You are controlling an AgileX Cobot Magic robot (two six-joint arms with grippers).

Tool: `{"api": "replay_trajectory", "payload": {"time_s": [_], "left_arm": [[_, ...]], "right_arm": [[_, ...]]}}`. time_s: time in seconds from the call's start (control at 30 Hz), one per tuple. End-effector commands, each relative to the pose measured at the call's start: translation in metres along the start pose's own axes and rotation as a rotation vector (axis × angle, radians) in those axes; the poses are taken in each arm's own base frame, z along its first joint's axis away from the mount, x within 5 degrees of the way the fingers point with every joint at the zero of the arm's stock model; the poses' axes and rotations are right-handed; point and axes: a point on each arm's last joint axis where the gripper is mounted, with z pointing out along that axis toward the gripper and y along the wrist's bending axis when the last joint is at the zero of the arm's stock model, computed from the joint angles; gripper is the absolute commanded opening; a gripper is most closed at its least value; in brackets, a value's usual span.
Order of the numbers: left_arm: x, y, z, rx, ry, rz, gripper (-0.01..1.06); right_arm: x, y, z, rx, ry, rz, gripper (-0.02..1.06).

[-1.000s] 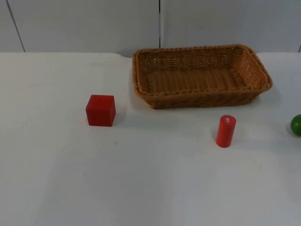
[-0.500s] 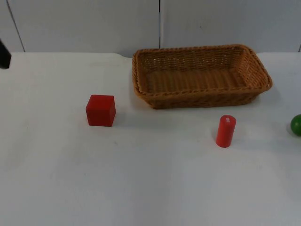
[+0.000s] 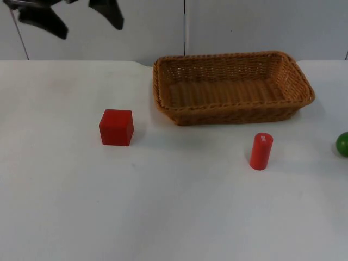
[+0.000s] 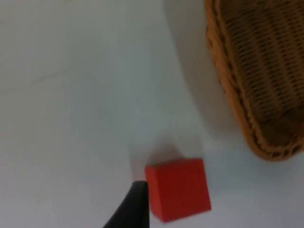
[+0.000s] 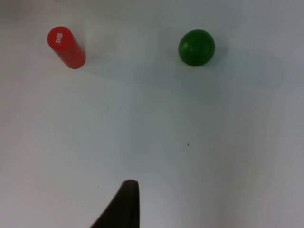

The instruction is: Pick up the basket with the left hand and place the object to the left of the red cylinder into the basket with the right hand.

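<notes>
The wicker basket (image 3: 232, 87) sits empty on the white desk (image 3: 174, 217) close to the grey partition wall (image 3: 261, 27), its long side facing forward, so either short end is free for a grasp. The left pincer (image 3: 70, 15) hangs high over the far left of the desk, well apart from the basket, its two fingers spread wide as if readied for the rim; I judge the pickup has not begun. The red cube (image 3: 116, 128) lies to the left of the upright red cylinder (image 3: 261, 151), well apart from it and in front of the basket's left end, so the cube is the piece meant for the basket. In the left wrist view the cube (image 4: 178, 189) lies near the basket's corner (image 4: 256, 85) without touching. The right wrist view looks down on the cylinder (image 5: 66, 47) and a green ball (image 5: 196, 47), with bare desk between; whether the right pincer is wide or narrow I cannot tell. The desk is plain and matte.
</notes>
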Motion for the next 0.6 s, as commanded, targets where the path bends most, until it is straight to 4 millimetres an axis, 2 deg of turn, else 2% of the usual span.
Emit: {"api": "replay_trajectory", "payload": {"time_s": [0.0,0.03,0.07,0.13,0.2,0.23,0.37,0.43,0.57], "left_arm": [[-0.018,-0.011,0.021,0.038,0.022,0.001,0.97],[-0.024,-0.014,0.036,0.046,0.042,0.003,0.97],[-0.024,-0.014,0.036,0.046,0.042,0.003,0.97],[-0.042,-0.022,0.064,0.054,0.034,0.012,0.97],[-0.048,-0.022,0.090,0.058,0.050,-0.008,0.97],[-0.048,-0.022,0.090,0.058,0.050,-0.008,0.97],[-0.052,-0.015,0.126,0.070,0.056,-0.041,0.96],[-0.051,-0.017,0.133,0.083,0.058,-0.048,0.96],[-0.041,-0.017,0.162,0.106,0.073,-0.072,0.96]], "right_arm": [[-0.002,-0.001,-0.001,0.007,-0.016,-0.002,1.05],[-0.002,-0.001,-0.001,0.007,-0.016,-0.002,1.05],[-0.002,-0.001,-0.001,0.007,-0.016,-0.002,1.05],[-0.002,-0.001,-0.001,0.008,-0.024,-0.002,1.05],[-0.003,-0.001,-0.001,0.008,-0.026,-0.002,1.05],[-0.003,-0.001,-0.001,0.008,-0.026,-0.002,1.05],[-0.003,-0.001,-0.001,0.008,-0.028,-0.002,1.05],[-0.003,-0.001,-0.001,0.008,-0.028,-0.002,1.05],[-0.004,-0.001,-0.001,0.008,-0.040,-0.002,1.05]]}}
